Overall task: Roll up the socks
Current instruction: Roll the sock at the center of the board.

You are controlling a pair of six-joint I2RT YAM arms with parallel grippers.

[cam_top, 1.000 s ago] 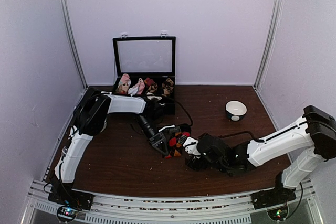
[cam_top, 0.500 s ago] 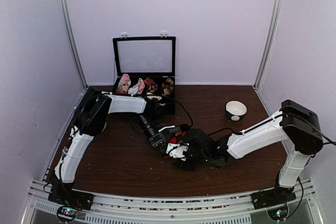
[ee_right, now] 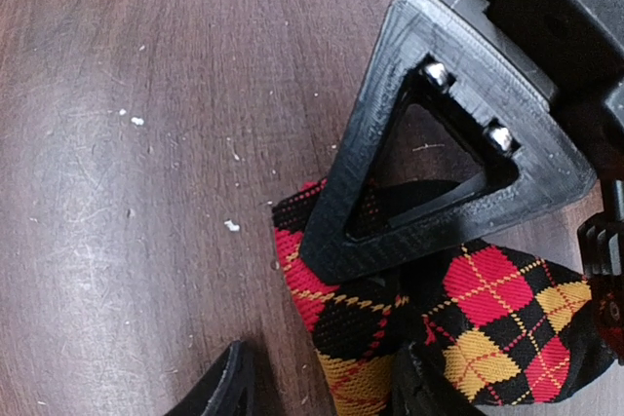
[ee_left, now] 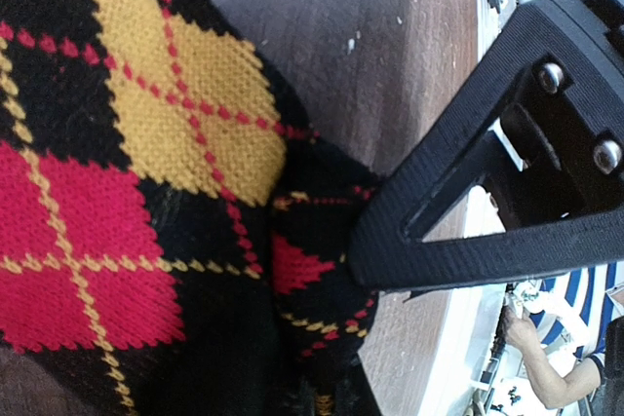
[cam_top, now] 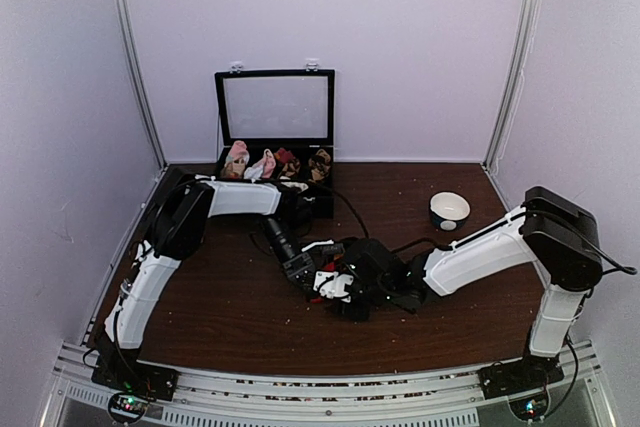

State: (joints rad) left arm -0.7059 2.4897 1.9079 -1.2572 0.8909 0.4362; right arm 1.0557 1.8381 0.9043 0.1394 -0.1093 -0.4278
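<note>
The socks point(cam_top: 334, 268) are black argyle with red and yellow diamonds and lie bunched at the table's middle. They fill the left half of the left wrist view point(ee_left: 127, 192). My left gripper point(cam_top: 303, 269) is shut on the socks, with the knit gathered into its jaws. Its triangular finger point(ee_right: 336, 211) presses on the fold in the right wrist view. My right gripper point(ee_right: 327, 369) stands half-closed astride a sock band point(ee_right: 356, 338). One fingertip point(ee_right: 417, 382) touches the knit. The other fingertip point(ee_right: 232, 372) stands apart from it, with bare wood between. A right finger point(ee_left: 458, 250) also shows in the left wrist view.
An open black case point(cam_top: 275, 107) stands at the back with pink and other sock bundles point(cam_top: 237, 159) in it. A white-and-dark bowl point(cam_top: 449, 210) sits at the right rear. A black cable point(cam_top: 350, 209) runs across the wood behind the grippers.
My right arm has swung left from beside the socks onto them, and its jaws have narrowed from wide open. The left arm has held still, shut.
</note>
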